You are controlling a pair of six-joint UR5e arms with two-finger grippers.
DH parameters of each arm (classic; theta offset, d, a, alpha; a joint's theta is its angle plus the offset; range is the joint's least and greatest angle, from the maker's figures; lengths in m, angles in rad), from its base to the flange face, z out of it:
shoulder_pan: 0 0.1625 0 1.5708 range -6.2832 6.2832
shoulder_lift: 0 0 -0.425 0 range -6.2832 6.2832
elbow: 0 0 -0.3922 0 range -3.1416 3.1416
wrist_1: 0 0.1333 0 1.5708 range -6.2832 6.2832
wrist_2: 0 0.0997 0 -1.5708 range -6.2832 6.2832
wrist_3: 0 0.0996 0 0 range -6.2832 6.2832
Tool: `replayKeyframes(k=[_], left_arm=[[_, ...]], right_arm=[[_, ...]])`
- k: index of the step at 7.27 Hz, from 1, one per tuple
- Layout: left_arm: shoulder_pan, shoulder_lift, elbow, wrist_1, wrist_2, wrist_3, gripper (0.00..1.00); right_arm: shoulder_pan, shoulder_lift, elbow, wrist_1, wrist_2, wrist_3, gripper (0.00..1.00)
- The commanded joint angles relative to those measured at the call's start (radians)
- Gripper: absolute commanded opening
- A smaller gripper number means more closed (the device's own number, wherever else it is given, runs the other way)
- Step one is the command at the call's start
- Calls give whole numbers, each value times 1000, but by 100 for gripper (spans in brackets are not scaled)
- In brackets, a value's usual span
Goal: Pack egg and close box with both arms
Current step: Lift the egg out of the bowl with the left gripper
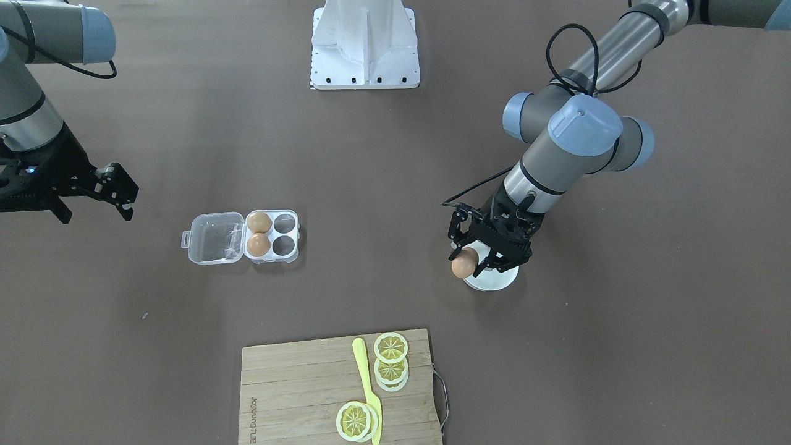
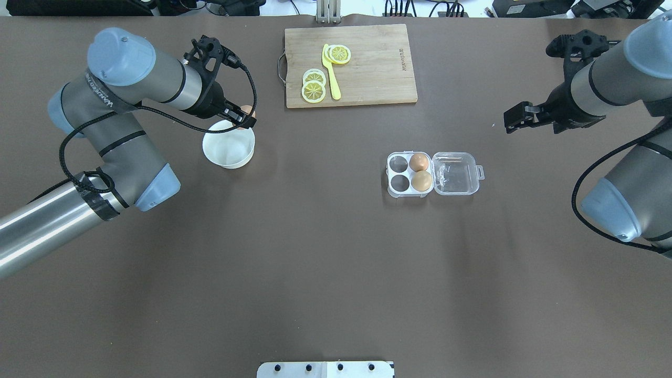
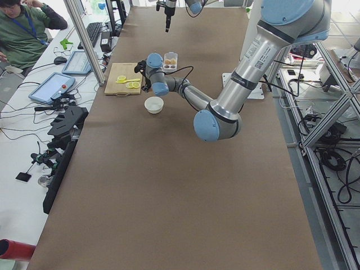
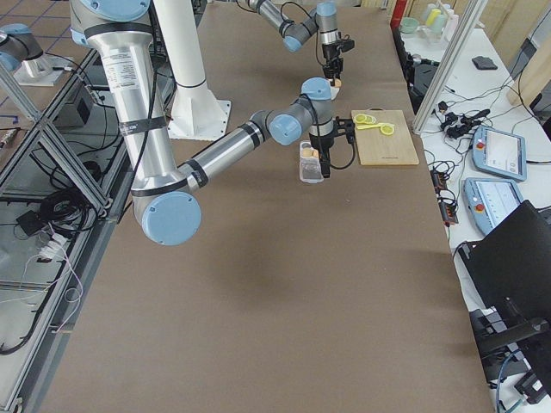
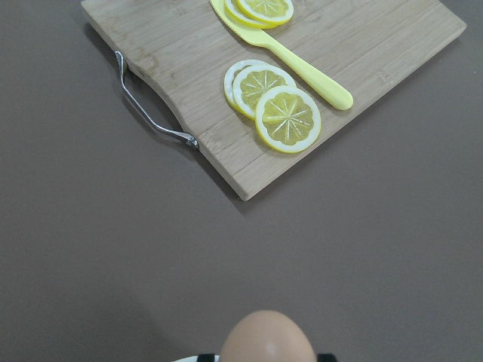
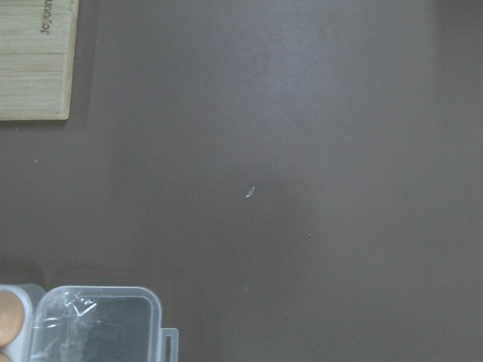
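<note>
Front-facing view: the left gripper (image 1: 473, 262) pinches the egg (image 1: 462, 267) just above the rim of the white bowl (image 1: 494, 283). The egg carton (image 1: 213, 239) lies well apart from it on the brown table (image 1: 556, 371), its lid flat open towards the right gripper (image 1: 123, 198). That gripper's fingers stand apart. Two other eggs (image 1: 258, 233) fill the cells beside the hinge, and the two cells facing the left gripper are bare. A cutting board (image 1: 296, 389) with lemon slices (image 1: 390, 347) and a yellow knife (image 1: 366, 386) sits at the near edge, and a white pedestal (image 1: 366, 49) at the far one.

Overhead view: the wrist hides most of the held egg.

Left side view: the near arm stretches over the bowl, and a seated person (image 3: 22, 34) is off the table.

Right side view: the near arm's gripper covers part of the carton.

Left wrist view: the egg fills the bottom edge, and the board's metal handle (image 5: 155, 113) lies ahead.

Right wrist view: the carton's lid and one packed egg show at the lower left.
</note>
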Motion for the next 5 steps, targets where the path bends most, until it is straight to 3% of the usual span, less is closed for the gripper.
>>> replayKeyframes(k=[1,4,5], left_arm=[[31,-44,3,-4,7,-80,0],[96,-105,14,1,13,-143,0],[111,-127,26,-1,36,-158,0]], right_arm=[[28,-10,-24,1,39,-30,99],[74,-56,-124,189,119,-81,99],[89,-66,-133,191,121,-97,99]])
